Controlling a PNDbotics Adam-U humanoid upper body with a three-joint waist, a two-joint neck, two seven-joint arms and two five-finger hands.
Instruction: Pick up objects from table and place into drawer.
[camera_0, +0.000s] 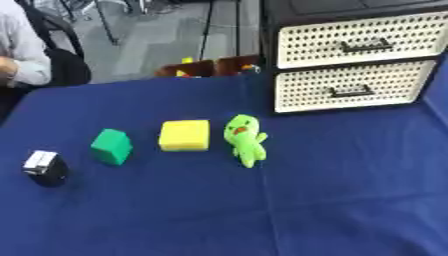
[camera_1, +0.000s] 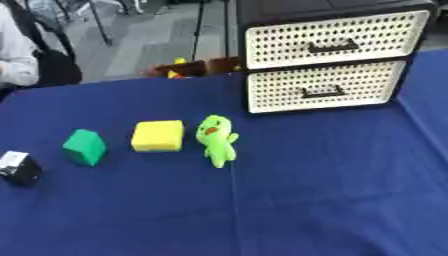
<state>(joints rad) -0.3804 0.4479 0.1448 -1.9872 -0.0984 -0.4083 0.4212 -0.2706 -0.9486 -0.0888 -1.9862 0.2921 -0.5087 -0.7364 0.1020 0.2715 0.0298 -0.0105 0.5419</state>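
Observation:
Four objects lie in a row on the blue tablecloth (camera_0: 332, 200). From left to right: a small black object with a silver-white top (camera_0: 45, 169), a green block (camera_0: 112, 146), a yellow square block (camera_0: 185, 135) and a bright green plush toy with an orange beak (camera_0: 245, 139). Behind them at the back right stands a black drawer unit with two white perforated drawers, the upper one (camera_0: 359, 39) and the lower one (camera_0: 350, 86), both shut. Neither of my hands shows in either view.
The table's far edge runs behind the objects, with low brown boxes and grey floor beyond. A person in a white sleeve (camera_0: 22, 55) sits at the far left corner, touching nothing.

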